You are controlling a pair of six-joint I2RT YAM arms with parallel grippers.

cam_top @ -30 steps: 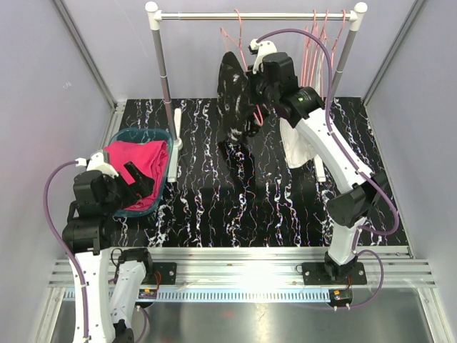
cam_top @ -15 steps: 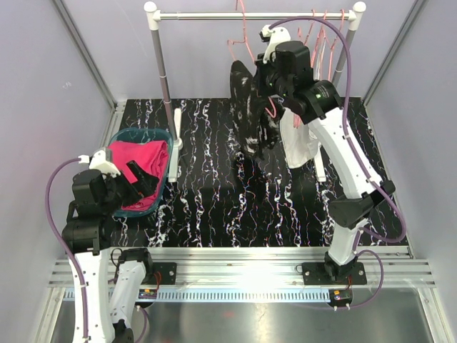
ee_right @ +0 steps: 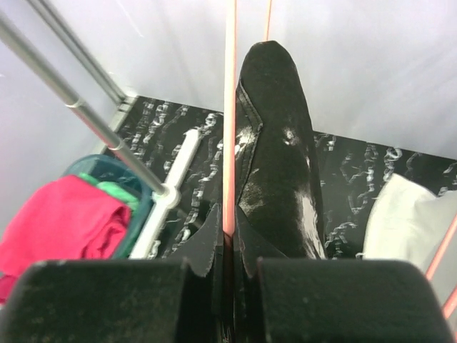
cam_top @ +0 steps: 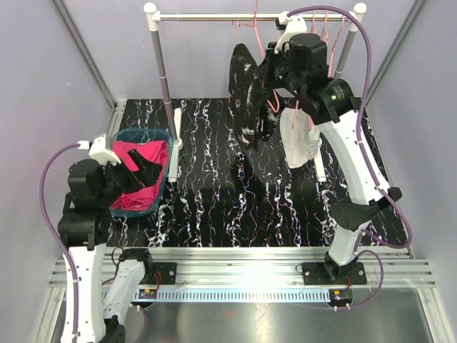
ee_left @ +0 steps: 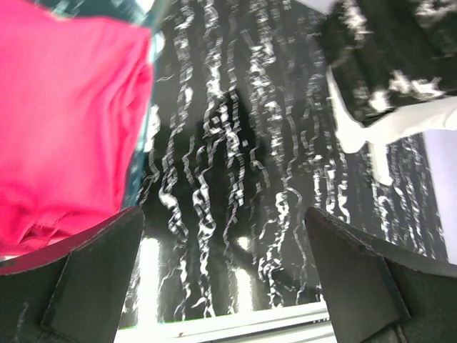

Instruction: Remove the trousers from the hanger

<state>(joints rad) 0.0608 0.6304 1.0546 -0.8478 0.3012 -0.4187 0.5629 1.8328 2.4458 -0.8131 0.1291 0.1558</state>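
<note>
The right pincer (ee_right: 228,236) is raised beside the clothes rail (cam_top: 214,15), its two fingers closed tightly on the thin wire of a pink hanger (ee_right: 230,107). The black trousers with white speckles (cam_top: 245,93) hang from that hanger, draped down just left of the pincer and well above the marbled black worktop (cam_top: 214,193). Whether the hanger's hook sits on the rail cannot be told from these views.

A white garment (cam_top: 300,146) hangs just to the right of the black pair, under the right arm, and a few more pink hangers (cam_top: 325,28) are bunched at the rail's right end.

At the near left stands a teal basket (cam_top: 143,133). The magenta pink trousers (ee_left: 64,121) lie heaped in it, with the mint green trousers (ee_right: 114,191) showing only as a sliver beside them (most of that pair is covered). The left pincer (ee_left: 225,229) hovers over the basket's right edge with its fingers spread wide, gripping nothing.
</note>
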